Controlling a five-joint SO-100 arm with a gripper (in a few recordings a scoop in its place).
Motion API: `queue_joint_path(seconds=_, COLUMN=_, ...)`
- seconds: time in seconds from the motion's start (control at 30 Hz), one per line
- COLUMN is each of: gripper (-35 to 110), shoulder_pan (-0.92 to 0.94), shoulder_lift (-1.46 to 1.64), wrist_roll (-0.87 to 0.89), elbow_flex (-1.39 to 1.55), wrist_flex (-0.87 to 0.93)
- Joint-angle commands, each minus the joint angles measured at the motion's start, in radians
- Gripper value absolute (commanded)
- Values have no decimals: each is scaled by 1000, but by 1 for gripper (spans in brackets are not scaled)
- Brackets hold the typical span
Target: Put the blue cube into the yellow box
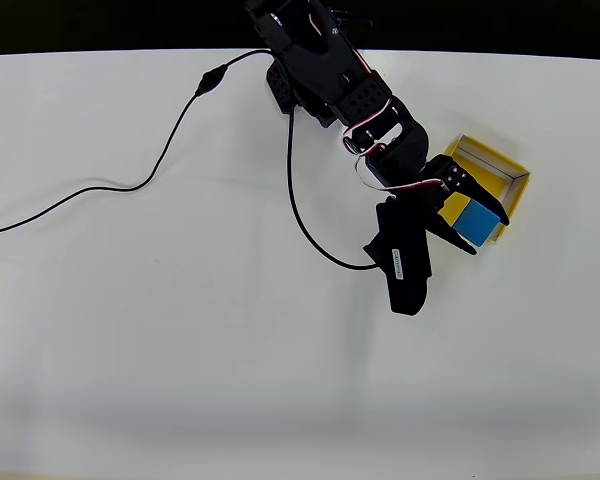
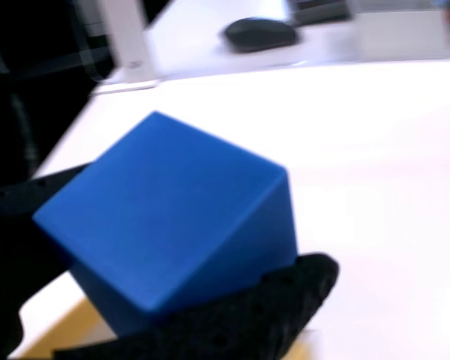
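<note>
Gripping the blue cube (image 1: 477,222) tight between my gripper's (image 1: 472,228) closed fingers over the yellow box's (image 1: 488,160) near corner by the desk's (image 1: 180,350) right edge, label unreadable.

A white table (image 1: 180,350) bears the yellow box (image 1: 503,172) and a black cable (image 1: 130,185).

Overhead: arm's base cut off by top edge; fingers (image 1: 458,205) hide part of the blue cube (image 1: 477,221) & the yellow box (image 1: 505,165) floor. Wrist view: blurred bg, dark object (image 2: 259,31) at top a computer mouse; box only a yellow sliver at bottom.
</note>
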Motion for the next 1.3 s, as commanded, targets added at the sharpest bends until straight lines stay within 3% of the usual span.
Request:
queue_joint_path(seconds=0.0, gripper=15, shoulder_pan=-64, shoulder_lift=28, wrist_roll=23, elbow_flex=-48, wrist_flex=11)
queue_joint_path(seconds=0.67, gripper=16, shoulder_pan=-198, shoulder_lift=-156, wrist_roll=115, elbow_flex=-48, wrist_flex=37)
queue_joint_path(seconds=1.27, gripper=32, shoulder_pan=-213, shoulder_lift=-267, wrist_roll=97, elbow_flex=58, wrist_flex=-155)
